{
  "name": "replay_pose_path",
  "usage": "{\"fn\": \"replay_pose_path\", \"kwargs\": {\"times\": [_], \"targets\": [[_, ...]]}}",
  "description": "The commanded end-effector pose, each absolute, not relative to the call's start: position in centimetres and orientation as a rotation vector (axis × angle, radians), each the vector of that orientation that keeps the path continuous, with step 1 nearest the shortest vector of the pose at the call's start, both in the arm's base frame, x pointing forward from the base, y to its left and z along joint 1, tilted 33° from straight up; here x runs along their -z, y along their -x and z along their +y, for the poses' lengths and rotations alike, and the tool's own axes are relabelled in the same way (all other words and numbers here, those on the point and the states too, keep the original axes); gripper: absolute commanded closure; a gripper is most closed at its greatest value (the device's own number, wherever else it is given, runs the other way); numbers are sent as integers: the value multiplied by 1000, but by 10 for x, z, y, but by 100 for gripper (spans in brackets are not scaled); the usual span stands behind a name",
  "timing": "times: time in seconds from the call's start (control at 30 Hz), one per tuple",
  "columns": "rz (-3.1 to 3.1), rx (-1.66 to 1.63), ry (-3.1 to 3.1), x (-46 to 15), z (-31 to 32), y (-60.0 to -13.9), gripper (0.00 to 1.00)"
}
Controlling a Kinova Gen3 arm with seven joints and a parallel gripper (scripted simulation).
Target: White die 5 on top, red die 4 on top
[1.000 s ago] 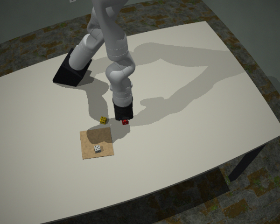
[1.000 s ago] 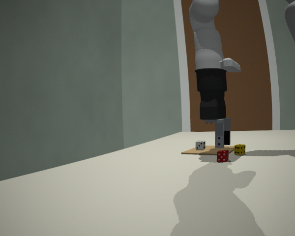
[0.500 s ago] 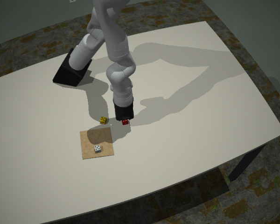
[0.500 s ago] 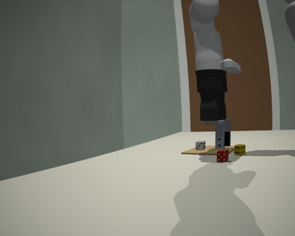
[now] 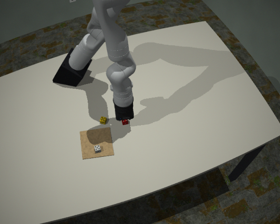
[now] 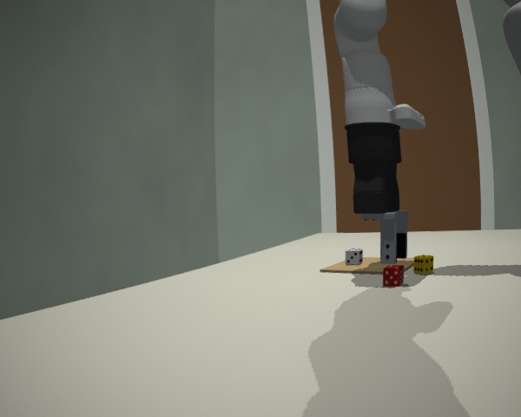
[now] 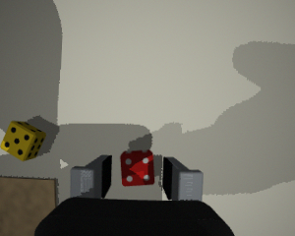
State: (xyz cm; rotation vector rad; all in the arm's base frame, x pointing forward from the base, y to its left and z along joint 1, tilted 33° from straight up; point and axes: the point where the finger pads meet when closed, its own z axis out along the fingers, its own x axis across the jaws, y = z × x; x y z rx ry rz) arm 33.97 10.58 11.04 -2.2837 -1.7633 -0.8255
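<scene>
My gripper (image 6: 395, 259) (image 7: 137, 171) is open and points down above the red die, with nothing between its fingers. The red die (image 5: 124, 122) (image 6: 392, 275) (image 7: 137, 168) lies flat on the table, off the mat, with 4 on top; in the wrist view it appears between the fingertips. The white die (image 5: 97, 148) (image 6: 353, 257) lies flat on the mat (image 5: 86, 153) (image 6: 341, 269) (image 7: 22, 206), near its front edge, with 5 on top. The wrist view does not show the white die. The yellow die (image 5: 102, 120) (image 6: 423, 264) (image 7: 23, 141) lies beside the mat with 5 on top.
The black arm base (image 5: 69, 69) stands at the back left of the table (image 5: 171, 144). The yellow die is to the left of the red die in the wrist view, just beyond the mat's back edge. The arm's shadow falls across the mat and the red die.
</scene>
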Motion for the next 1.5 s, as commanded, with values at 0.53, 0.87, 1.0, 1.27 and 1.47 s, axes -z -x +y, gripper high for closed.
{"fn": "replay_pose_path", "kwargs": {"times": [0.53, 0.87, 1.0, 1.27, 1.47], "targets": [[-1750, 828, 2289, -110, 106, -340, 21], [-1750, 828, 2289, -99, 112, -344, 21], [-1750, 828, 2289, -93, 115, -347, 21], [-1750, 828, 2289, -86, 119, -350, 21], [-1750, 828, 2289, -84, 120, -350, 21]]}}
